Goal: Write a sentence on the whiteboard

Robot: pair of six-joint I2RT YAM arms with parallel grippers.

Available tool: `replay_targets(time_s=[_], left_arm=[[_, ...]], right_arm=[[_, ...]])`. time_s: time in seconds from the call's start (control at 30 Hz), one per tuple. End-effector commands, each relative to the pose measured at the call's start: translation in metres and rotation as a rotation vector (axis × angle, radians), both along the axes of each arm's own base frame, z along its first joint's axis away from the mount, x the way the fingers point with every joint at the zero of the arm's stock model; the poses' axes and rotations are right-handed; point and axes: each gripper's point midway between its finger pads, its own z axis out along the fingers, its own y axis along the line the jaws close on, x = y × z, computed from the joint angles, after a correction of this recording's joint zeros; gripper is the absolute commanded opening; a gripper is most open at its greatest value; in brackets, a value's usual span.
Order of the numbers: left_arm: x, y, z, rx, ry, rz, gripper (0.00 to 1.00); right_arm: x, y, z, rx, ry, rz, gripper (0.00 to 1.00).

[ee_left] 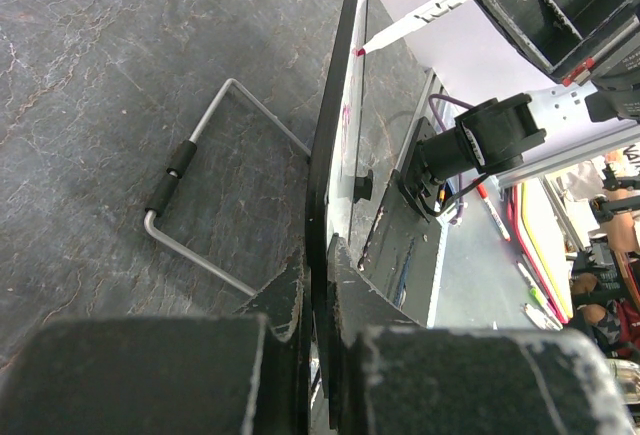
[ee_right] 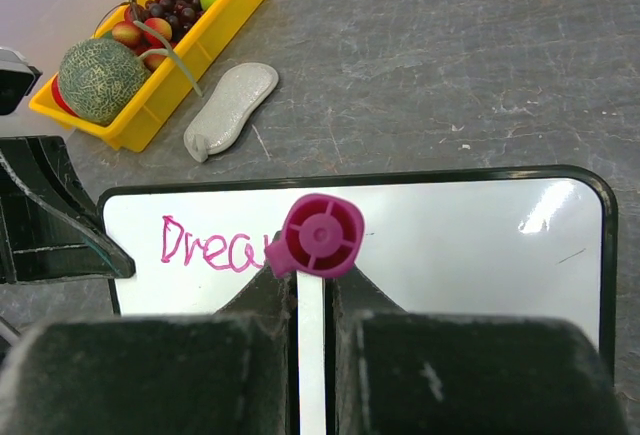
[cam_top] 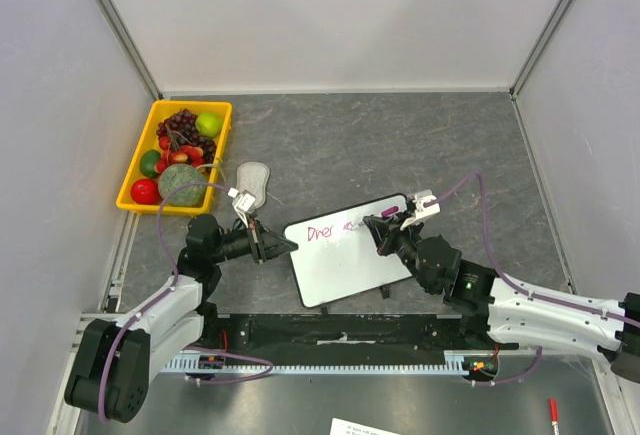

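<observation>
The whiteboard (cam_top: 345,270) lies tilted on the grey table, propped on a wire stand (ee_left: 200,185). My left gripper (cam_top: 285,247) is shut on its left edge, and the black frame (ee_left: 330,155) runs edge-on between the jaws of that gripper (ee_left: 318,285). The sentence (cam_top: 325,232) begins "Drea" (ee_right: 205,245) in magenta at the board's upper left. My right gripper (cam_top: 383,223) is shut on a white marker with a magenta end (ee_right: 322,235). The marker's tip (ee_left: 358,52) touches the board just right of the letters.
A yellow bin of fruit (cam_top: 175,155) stands at the back left, with a grey eraser pad (cam_top: 252,177) beside it. A red pen (cam_top: 552,413) lies off the table at the lower right. Grey walls close in three sides.
</observation>
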Motion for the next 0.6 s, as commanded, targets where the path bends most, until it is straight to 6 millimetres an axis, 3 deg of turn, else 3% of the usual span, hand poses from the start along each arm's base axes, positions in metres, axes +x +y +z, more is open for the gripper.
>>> replay_targets(time_s=[0.0, 0.33, 0.57], left_arm=[[0.002, 0.001, 0.001, 0.017, -0.092, -0.004, 0.02], [0.003, 0.001, 0.003, 0.017, -0.098, -0.003, 0.02], [0.002, 0.001, 0.002, 0.017, -0.092, -0.004, 0.02]], right_arm=[[0.002, 0.006, 0.001, 0.026, 0.009, 0.002, 0.0], [-0.005, -0.016, 0.058, 0.174, -0.063, -0.005, 0.0], [-0.005, -0.025, 0.069, 0.152, -0.084, -0.017, 0.0]])
